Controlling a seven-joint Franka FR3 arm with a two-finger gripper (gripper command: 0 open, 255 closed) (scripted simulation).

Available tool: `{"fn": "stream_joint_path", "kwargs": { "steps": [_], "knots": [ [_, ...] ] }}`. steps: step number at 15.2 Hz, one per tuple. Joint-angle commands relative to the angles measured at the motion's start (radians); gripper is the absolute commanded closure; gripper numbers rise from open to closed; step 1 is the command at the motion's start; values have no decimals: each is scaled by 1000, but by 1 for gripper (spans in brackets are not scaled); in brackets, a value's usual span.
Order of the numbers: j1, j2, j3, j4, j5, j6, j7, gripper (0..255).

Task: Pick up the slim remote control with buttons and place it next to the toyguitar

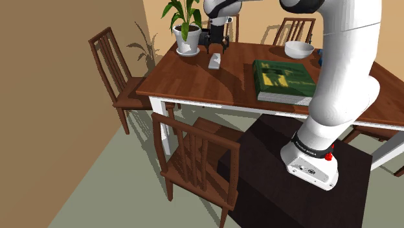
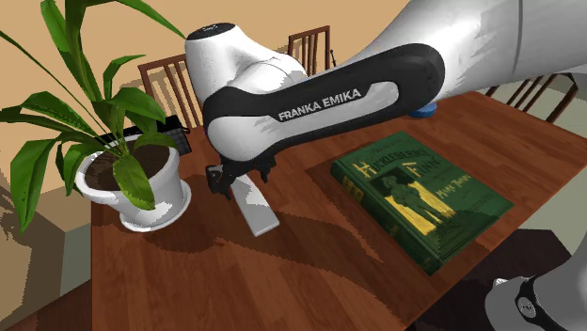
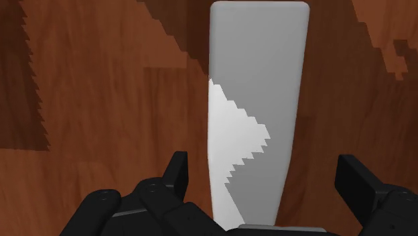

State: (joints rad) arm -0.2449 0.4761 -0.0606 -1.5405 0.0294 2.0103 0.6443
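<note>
Shoulder view: the remote [image 1: 214, 62], drawn as a plain grey slab with no buttons to be seen, lies flat on the table [image 1: 194, 84] toward its far edge. It is just beside the pot [image 1: 187, 45], which stands at the far corner on this view's left. The gripper [image 1: 216, 45] hangs right over the remote, pointing down. The book [image 1: 285, 81] lies well apart, by the near edge.

Second exterior view: the gripper is low over the end of the remote nearer the pot. Whether it touches the slab cannot be told here. A dark thing [image 2: 174, 141] sits behind the pot at the table's edge, and I cannot say if it is the toyguitar.

Wrist view: the fingers [image 3: 175, 175] stand wide, one on each side of the remote's narrow width. Bare wood shows between each finger and the slab — nothing is gripped.

The step in hand looks like the reach for the pick. The next move probably calls for sinking the last bit and closing squarely across the narrow sides — centred, so the slab does not twist.
</note>
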Motion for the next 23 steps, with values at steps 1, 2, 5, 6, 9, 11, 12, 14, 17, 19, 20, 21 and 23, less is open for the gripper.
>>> {"fn": "stream_joint_path", "kwargs": {
  "steps": [1,2,5,6,9,11,12,14,17,19,20,21,23],
  "knots": [
    [-10,43,-7,42,6,-5,14,0],
    [-10,47,-7,35,7,7,13,0],
    [-10,61,-7,15,8,40,13,0],
    [-10,66,-6,9,8,51,12,0],
    [-10,80,-6,-5,9,78,12,0],
    [-10,80,-6,-5,9,78,12,0],
    [-10,80,-6,-5,9,78,12,0],
    [-10,80,-6,-5,9,78,12,0],
    [-10,80,-6,-5,9,78,12,255],
    [-10,79,-6,-5,9,78,12,255],
    [-10,79,-6,-5,9,78,12,255],
    [-10,79,-6,-5,9,78,12,255],
    [-10,79,-6,-5,9,78,12,255]
  ]
}}
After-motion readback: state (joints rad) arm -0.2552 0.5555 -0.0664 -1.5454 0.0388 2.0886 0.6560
